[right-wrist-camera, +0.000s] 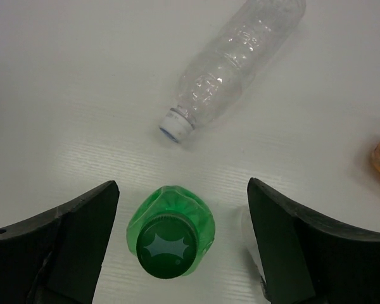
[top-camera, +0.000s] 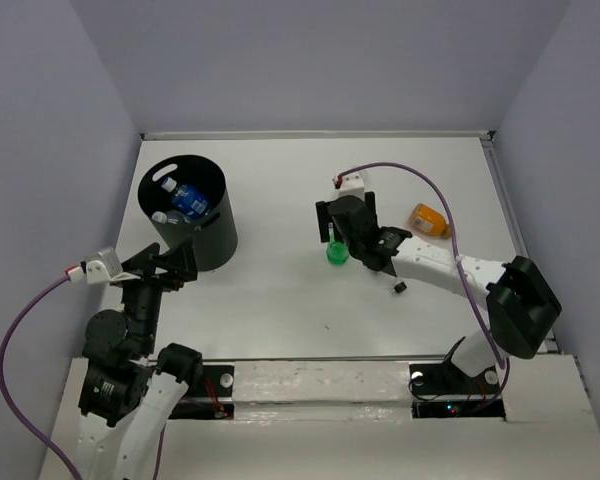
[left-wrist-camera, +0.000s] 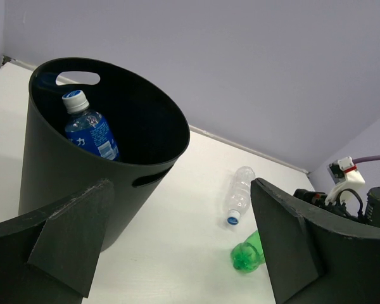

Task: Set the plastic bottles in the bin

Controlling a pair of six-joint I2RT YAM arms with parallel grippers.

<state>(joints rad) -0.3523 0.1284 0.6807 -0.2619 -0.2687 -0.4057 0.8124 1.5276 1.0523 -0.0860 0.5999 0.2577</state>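
Already in the bin [top-camera: 216, 238]: a blue-labelled bottle and a clear one, white caps up. Upright on the table [top-camera: 270, 300], well to the right of the bin: green bottle [right-wrist-camera: 171, 235], dark green cap on. Also right of the bin, lying flat, cap end toward the green one: clear bottle [right-wrist-camera: 235, 62]. Farthest right of the bin: orange bottle [top-camera: 429, 219], lying down. Right gripper [right-wrist-camera: 180, 212] spread wide astride the green bottle, fingers apart from it on both sides, gripping nothing. Left gripper [left-wrist-camera: 177, 247] just beside the bin's near wall, spread wide, holding nothing.
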